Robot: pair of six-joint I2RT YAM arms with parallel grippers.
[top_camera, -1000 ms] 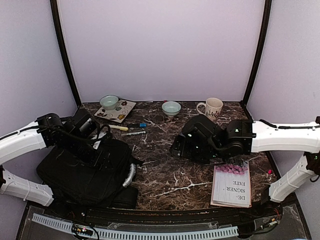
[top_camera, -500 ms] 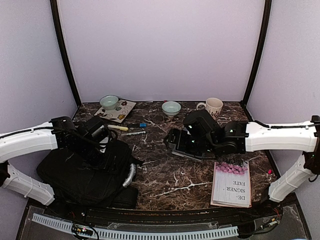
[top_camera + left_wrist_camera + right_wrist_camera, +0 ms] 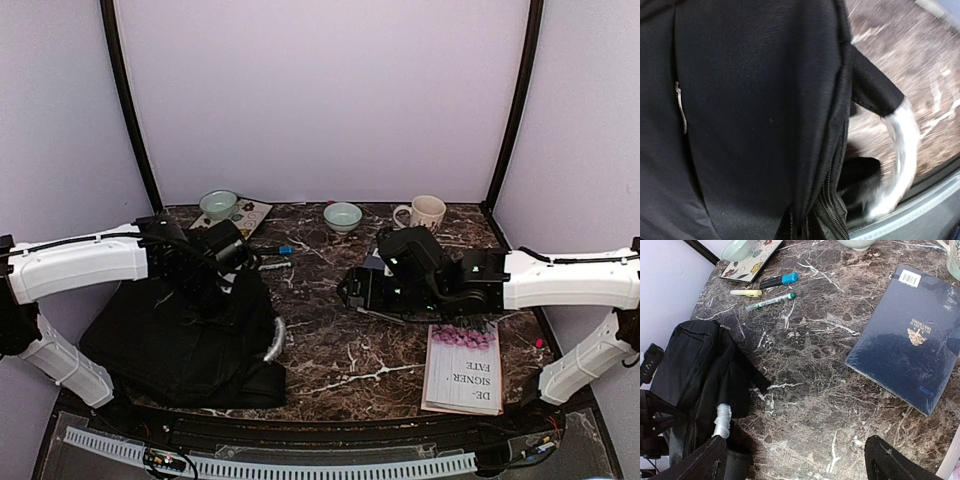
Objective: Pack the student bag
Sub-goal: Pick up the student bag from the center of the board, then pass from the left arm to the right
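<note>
1. your left arm has swung inward since a second ago, and the black bag [image 3: 170,345] has shifted with it, so its silver-wrapped handle [image 3: 272,340] now lies further right.
2. the bag lies flat on the left side of the marble table [image 3: 340,360], close to the near edge.
3. your left gripper [image 3: 208,282] is down at the bag's far top edge. its wrist camera shows only black fabric, a zip and the handle, and its fingers are pinched on cloth.
4. your right gripper [image 3: 795,442] hovers above bare marble with its fingers [image 3: 705,460] spread wide and nothing between them.
5. the dark blue book [image 3: 910,350] lies flat mid-table, well apart from the bag.
6. a yellow highlighter [image 3: 746,292], a blue-capped marker [image 3: 777,280] and a green-tipped pen [image 3: 771,301] lie together beyond the bag.
</note>
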